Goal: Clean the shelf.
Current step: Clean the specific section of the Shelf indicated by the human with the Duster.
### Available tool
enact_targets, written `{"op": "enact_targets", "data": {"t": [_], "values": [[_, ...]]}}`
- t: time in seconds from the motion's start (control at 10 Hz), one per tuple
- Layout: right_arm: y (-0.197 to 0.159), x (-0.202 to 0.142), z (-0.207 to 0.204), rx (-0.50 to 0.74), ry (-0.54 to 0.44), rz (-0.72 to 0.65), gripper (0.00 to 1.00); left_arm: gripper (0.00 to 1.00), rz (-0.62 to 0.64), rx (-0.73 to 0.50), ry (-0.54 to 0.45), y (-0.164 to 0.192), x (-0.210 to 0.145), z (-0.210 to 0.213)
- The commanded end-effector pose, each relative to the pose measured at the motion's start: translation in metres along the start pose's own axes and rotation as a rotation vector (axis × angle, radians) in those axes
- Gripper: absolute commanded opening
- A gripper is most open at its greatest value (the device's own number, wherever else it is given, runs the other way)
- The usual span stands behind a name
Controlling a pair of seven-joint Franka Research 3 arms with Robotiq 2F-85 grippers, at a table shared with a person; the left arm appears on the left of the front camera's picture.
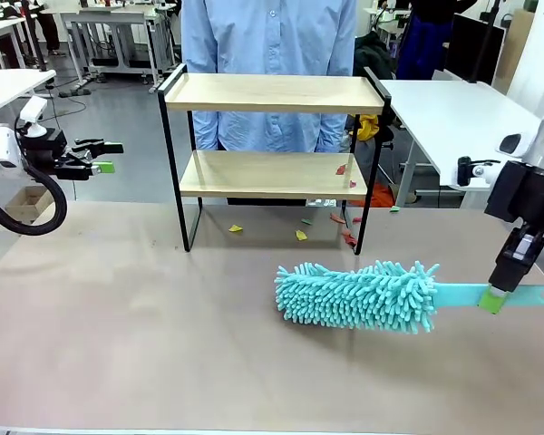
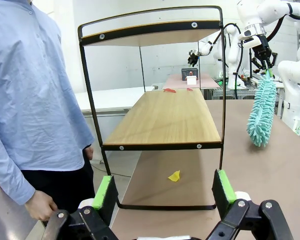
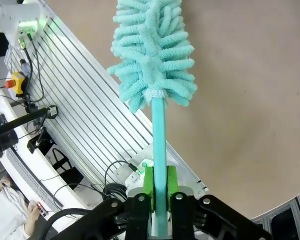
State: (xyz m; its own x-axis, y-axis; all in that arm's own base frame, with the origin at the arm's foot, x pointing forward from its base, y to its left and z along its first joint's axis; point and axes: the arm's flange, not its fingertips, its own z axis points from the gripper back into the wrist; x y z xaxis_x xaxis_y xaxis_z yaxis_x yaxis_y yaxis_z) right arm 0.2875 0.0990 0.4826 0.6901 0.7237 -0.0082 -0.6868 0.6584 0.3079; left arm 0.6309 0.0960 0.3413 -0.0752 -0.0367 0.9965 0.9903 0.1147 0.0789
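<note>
Nearest, at lower right of the front view, the right gripper (image 1: 495,299) is clamped on the handle of a teal duster (image 1: 355,295); at middle left the left gripper (image 1: 107,156) hangs with jaws wide, holding nothing; beyond, at centre, the shelf (image 1: 254,174) stands on the table (image 1: 118,335), paper scraps (image 1: 341,169) on its lower board; a person (image 1: 268,54) stands behind.

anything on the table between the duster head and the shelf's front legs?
Front view: that strip of brown table is bare. The paper scraps lie farther back, under the shelf, and the duster sits clear of the legs.
</note>
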Motion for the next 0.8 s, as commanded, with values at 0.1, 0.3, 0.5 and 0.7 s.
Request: {"op": "enact_targets", "data": {"t": [0.1,0.3,0.5,0.7], "values": [[0.0011,0.0006,0.0015,-0.003,-0.002,-0.003,0.13,1.0,-0.005,-0.001,0.006,-0.0004,0.0036,-0.0011],[0.0011,0.0006,0.0015,-0.003,-0.002,-0.003,0.13,1.0,-0.005,-0.001,0.006,-0.0004,0.0036,-0.0011],[0.0011,0.0006,0.0015,-0.003,-0.002,-0.003,0.13,1.0,-0.005,-0.001,0.006,-0.0004,0.0036,-0.0011],[0.0011,0.0006,0.0015,-0.003,-0.002,-0.003,0.13,1.0,-0.005,-0.001,0.006,-0.0004,0.0036,-0.0011]]}}
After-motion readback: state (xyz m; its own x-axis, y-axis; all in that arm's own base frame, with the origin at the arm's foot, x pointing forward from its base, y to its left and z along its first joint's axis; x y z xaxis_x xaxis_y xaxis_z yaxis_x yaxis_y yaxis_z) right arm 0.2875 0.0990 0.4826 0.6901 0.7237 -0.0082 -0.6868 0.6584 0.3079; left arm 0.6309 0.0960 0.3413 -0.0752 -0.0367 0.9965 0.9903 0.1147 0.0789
